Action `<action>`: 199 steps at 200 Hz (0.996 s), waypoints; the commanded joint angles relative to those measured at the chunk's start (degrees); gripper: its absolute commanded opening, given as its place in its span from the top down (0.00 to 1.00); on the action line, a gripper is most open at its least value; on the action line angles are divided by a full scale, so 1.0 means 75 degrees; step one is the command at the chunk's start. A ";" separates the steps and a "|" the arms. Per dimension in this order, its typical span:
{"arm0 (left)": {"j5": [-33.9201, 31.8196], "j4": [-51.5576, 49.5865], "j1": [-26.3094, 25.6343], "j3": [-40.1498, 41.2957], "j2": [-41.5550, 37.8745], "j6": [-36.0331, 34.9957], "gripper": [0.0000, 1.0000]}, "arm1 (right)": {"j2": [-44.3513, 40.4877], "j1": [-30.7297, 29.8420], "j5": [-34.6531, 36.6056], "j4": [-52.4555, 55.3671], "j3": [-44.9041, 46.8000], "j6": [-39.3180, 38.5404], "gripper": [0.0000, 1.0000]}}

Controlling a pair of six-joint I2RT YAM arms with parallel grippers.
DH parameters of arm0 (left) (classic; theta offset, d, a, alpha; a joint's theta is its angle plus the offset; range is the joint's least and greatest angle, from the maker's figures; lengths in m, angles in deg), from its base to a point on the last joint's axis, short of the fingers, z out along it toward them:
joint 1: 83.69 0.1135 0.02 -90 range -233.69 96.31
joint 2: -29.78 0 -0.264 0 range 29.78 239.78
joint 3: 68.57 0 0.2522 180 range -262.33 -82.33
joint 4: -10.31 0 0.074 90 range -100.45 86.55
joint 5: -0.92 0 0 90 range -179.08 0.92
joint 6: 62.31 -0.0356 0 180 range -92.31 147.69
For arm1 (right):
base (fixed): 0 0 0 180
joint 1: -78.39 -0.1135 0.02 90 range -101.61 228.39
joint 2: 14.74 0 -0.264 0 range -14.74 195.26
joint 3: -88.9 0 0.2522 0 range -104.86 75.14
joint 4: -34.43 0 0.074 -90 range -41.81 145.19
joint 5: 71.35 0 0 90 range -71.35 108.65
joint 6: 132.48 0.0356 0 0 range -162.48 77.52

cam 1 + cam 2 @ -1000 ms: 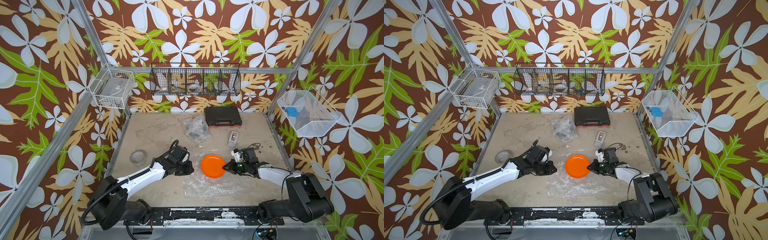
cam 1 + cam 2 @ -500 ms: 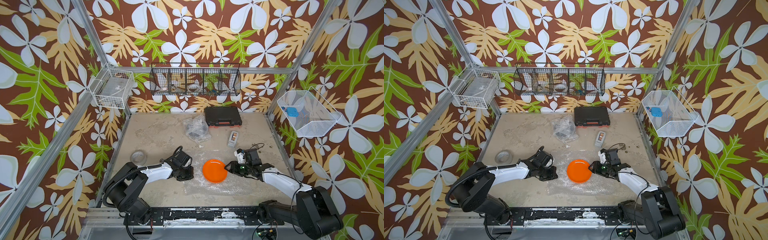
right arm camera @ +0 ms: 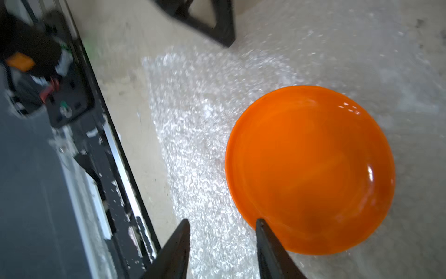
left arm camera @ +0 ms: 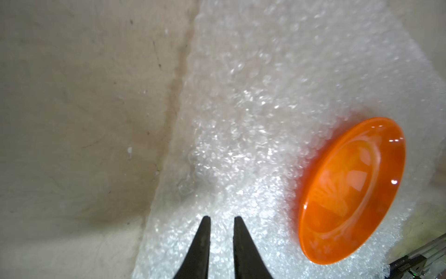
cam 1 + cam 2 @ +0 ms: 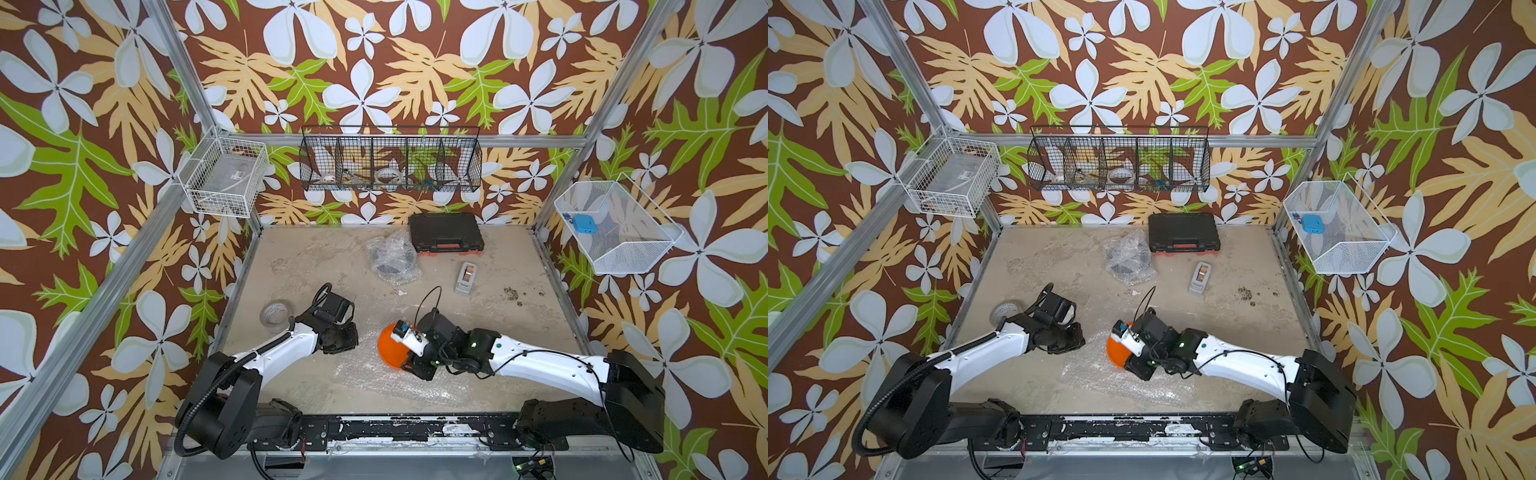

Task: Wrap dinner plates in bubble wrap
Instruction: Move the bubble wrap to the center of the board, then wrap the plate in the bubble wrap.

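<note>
A glossy orange dinner plate (image 3: 311,169) lies flat on a clear sheet of bubble wrap (image 3: 193,145) spread near the table's front. In both top views my right arm covers much of the plate (image 5: 388,345) (image 5: 1116,353). My right gripper (image 3: 223,219) is open, one finger over the plate's rim, the other over the wrap, holding nothing. My left gripper (image 4: 220,217) hovers over the sheet's left part (image 4: 241,108), jaws a narrow gap apart and empty, with the plate (image 4: 352,190) off to its side. A crumpled bubble wrap bundle (image 5: 392,257) with a dark plate inside lies farther back.
A black case (image 5: 446,237) sits at the back wall. A grey tape dispenser (image 5: 466,277) stands right of the bundle. A roll of clear tape (image 5: 275,313) lies by the left edge. Wire baskets hang on the walls.
My right gripper has opened and let go of the orange plate, which now rests on the sheet; the arm has moved over it. My left gripper has drawn back leftward and opened slightly.
</note>
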 commanded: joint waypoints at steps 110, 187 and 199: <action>0.0762 0.0660 0.0012 0.1167 0.0335 0.0822 0.73 | 0.1466 -0.1243 0.0751 0.0936 -0.0270 -0.1775 0.52; 0.0282 -0.0174 0.0012 0.0917 -0.0640 0.1146 0.70 | 0.2051 -0.1586 0.0899 0.1301 -0.0545 -0.1796 0.52; 0.0322 -0.0209 0.0012 0.0879 -0.0745 0.1178 0.70 | 0.2205 -0.1586 0.0922 0.1217 -0.0505 -0.1787 0.52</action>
